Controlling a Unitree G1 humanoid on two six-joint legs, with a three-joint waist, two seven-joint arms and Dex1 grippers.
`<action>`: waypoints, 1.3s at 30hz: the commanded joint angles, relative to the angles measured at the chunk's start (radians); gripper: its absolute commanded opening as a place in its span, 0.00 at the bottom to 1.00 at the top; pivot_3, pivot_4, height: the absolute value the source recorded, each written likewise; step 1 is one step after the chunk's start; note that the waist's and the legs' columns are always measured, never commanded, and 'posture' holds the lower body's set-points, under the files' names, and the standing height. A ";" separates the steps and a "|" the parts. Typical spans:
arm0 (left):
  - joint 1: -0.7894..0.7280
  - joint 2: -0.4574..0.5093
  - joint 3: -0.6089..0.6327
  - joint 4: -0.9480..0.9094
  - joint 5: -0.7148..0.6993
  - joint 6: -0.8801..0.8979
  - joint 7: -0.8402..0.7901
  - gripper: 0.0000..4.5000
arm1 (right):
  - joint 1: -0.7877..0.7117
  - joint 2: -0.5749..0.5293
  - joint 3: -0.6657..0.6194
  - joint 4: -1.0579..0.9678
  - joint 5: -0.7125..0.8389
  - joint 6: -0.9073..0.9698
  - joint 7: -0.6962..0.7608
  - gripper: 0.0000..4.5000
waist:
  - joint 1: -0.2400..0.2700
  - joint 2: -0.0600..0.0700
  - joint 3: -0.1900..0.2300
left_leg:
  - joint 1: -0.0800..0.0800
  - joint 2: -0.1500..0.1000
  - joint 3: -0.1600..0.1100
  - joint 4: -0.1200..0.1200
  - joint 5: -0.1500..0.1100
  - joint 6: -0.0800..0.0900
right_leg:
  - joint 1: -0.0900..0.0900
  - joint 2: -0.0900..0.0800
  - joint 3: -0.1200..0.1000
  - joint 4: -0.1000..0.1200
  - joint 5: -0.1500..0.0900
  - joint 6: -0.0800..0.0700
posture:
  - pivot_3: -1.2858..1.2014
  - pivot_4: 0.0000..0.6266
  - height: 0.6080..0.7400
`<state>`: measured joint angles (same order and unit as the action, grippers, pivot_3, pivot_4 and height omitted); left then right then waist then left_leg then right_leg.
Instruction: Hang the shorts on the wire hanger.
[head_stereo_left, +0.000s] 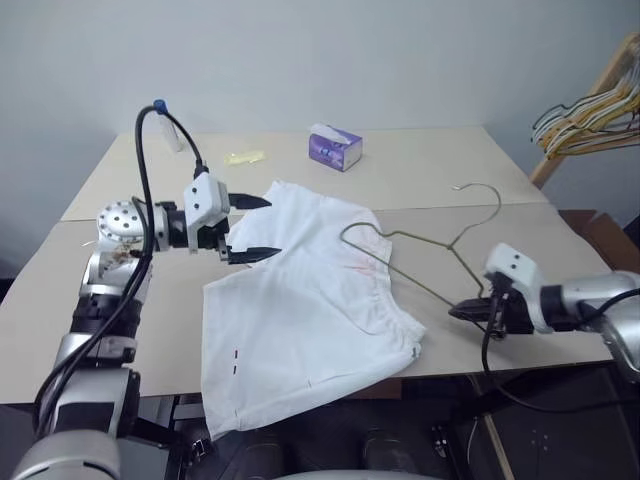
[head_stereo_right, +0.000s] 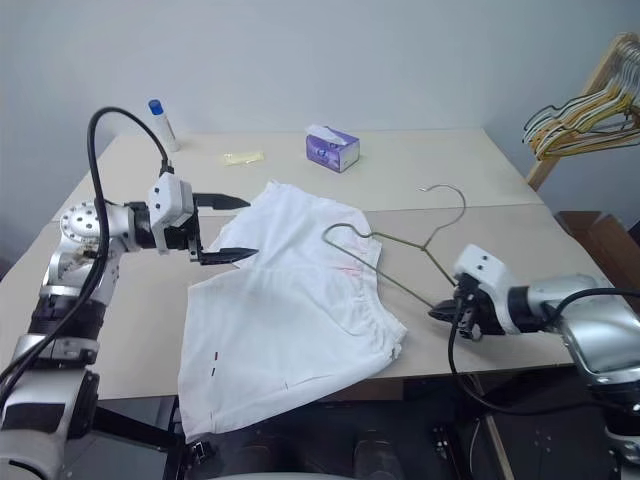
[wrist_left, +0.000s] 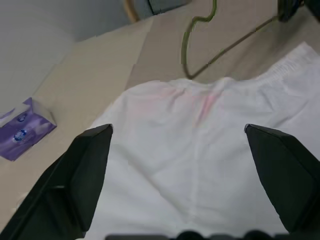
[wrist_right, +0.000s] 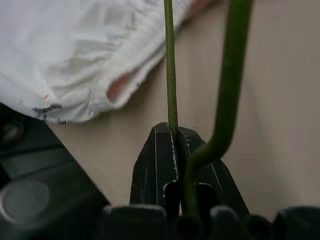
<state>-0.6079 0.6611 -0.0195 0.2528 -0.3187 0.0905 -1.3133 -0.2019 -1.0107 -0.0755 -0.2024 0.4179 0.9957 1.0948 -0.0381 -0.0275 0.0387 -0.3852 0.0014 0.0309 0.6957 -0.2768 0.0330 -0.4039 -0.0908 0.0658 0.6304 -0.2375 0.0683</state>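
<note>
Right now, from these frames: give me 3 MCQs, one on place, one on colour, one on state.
1. Where does the tissue box stand?
A. On the shorts
B. On the table beyond the shorts
C. On the floor

2. What colour are the shorts?
A. White
B. Black
C. Green

3. How does the right gripper stand?
A. Open above the shorts
B. Shut on nothing
C. Shut on the wire hanger

Key:
1 B: the head views show the box on the table, past the shorts.
2 A: white fabric with small marks.
3 C: the right wrist view shows its fingers closed around the wire hanger; the left gripper is open over the shorts.
</note>
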 joint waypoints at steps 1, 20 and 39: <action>0.080 0.017 0.034 -0.209 -0.096 0.110 0.016 1.00 | 0.007 0.019 -0.136 0.041 0.115 0.232 -0.043 0.00 | -0.001 0.000 0.000 | 0.000 0.000 0.000 0.000 0.000 0.000 | 0.000 0.000 0.000 0.000 0.000 0.000 | 0.51 0.02 1.00; 0.149 0.080 0.075 -0.424 -0.189 0.315 0.111 1.00 | -0.104 -0.014 0.077 0.258 0.186 0.289 0.047 0.00 | 0.023 0.001 -0.001 | 0.001 -0.002 0.000 -0.001 -0.001 0.001 | 0.001 0.000 0.001 -0.002 0.000 0.001 | 0.54 0.02 1.00; 0.142 0.089 0.060 -0.432 -0.177 0.284 0.133 1.00 | -0.387 0.054 0.335 0.545 0.033 0.155 0.156 0.00 | 0.055 0.001 -0.001 | 0.000 -0.002 0.000 -0.001 -0.001 0.001 | 0.000 0.000 0.000 -0.002 0.000 0.001 | 0.56 0.00 1.00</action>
<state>-0.4553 0.7400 0.0202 -0.1585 -0.4943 0.3904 -1.1872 -0.5630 -0.9386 0.2657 0.3354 0.4554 1.1780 1.2179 0.0173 -0.0261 0.0379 -0.3860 -0.0009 0.0305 0.6947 -0.2773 0.0337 -0.4040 -0.0910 0.0652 0.6279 -0.2376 0.0689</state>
